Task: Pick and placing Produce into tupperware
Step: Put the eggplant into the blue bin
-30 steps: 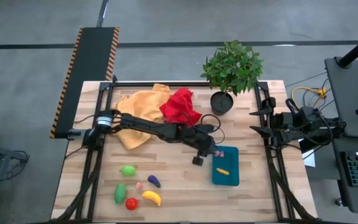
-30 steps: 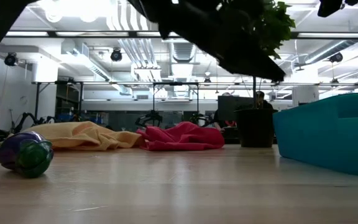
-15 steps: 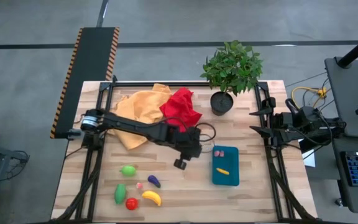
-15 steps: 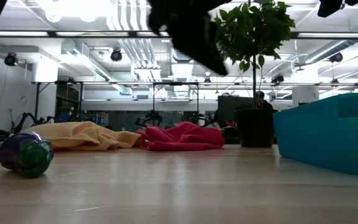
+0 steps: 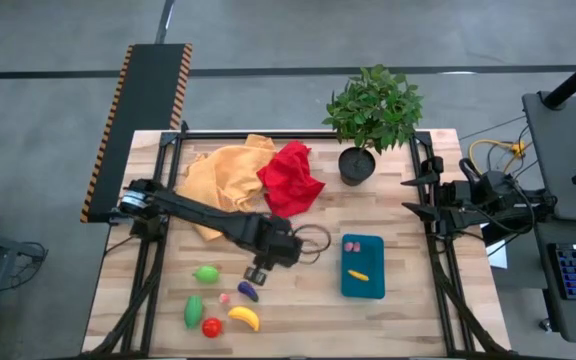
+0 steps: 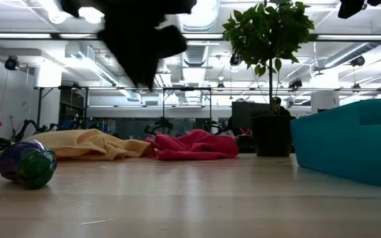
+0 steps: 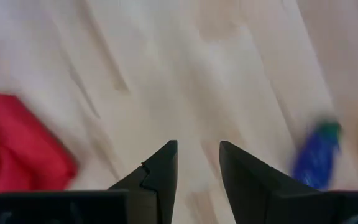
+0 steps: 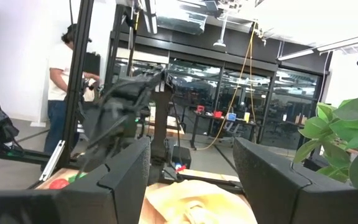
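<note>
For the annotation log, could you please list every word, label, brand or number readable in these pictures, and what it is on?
None: no readable text appears in any view.
The tupperware, the produce and the cloths carry no visible lettering.
The striped panel beside the table shows only hazard stripes.

In the left wrist view we see everything smeared: the purple eggplant [image 7: 316, 155] and red cloth [image 7: 17, 146] lack sharp outlines. In the low view, the tupperware [image 6: 356, 142] runs off the picture's edge, hiding its contents, and the left arm [image 6: 141, 33] is a dark blur.
</note>
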You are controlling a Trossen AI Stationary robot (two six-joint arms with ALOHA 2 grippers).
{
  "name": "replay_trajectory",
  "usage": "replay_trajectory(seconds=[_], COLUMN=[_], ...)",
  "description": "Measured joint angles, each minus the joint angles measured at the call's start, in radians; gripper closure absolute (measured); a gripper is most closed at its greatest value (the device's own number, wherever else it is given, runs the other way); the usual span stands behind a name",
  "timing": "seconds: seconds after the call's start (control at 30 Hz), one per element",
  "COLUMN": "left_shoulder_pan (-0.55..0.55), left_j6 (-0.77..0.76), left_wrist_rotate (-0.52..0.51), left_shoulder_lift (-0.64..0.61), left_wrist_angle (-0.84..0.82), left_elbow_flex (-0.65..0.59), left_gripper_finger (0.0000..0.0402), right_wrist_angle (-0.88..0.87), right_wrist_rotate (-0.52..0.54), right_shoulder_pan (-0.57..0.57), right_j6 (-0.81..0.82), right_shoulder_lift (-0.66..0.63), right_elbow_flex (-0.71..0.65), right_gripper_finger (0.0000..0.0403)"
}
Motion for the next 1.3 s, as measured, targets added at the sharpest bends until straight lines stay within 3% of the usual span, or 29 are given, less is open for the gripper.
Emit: replay_trajectory(seconds=[0.2, 0.43, 0.77, 0.87, 1.1, 1.3], left_shoulder_pan=[-0.080, -0.132, -0.179, -0.179, -0.184, -0.199], left_j6=[-0.043, -0.217, -0.331, -0.337, -0.380, -0.395], left_wrist_rotate=[0.002, -0.007, 0.014, 0.038, 0.159, 0.129], left_shoulder_lift=[0.000, 0.000, 0.000, 0.000, 0.000, 0.000], left_wrist_angle=[-0.156, -0.155, -0.153, -0.151, -0.056, -0.022], left_elbow_flex=[-0.003, -0.003, -0.003, -0.003, -0.031, -0.100], left_gripper_finger=[0.0297, 0.0297, 0.0293, 0.0270, 0.0169, 0.0149], right_wrist_angle=[0.004, 0.006, 0.031, 0.042, 0.051, 0.054], right_wrist_rotate=[0.000, -0.001, -0.001, -0.002, -0.003, -0.003], right_shoulder_pan=[0.000, 0.000, 0.000, 0.000, 0.000, 0.000], right_j6=[0.010, 0.003, -0.017, -0.017, -0.020, -0.020], right_shoulder_lift=[0.000, 0.000, 0.000, 0.000, 0.000, 0.000], right_elbow_flex=[0.000, 0.000, 0.000, 0.000, 0.000, 0.000], right_gripper_finger=[0.0179, 0.0179, 0.0179, 0.0179, 0.0179, 0.0179])
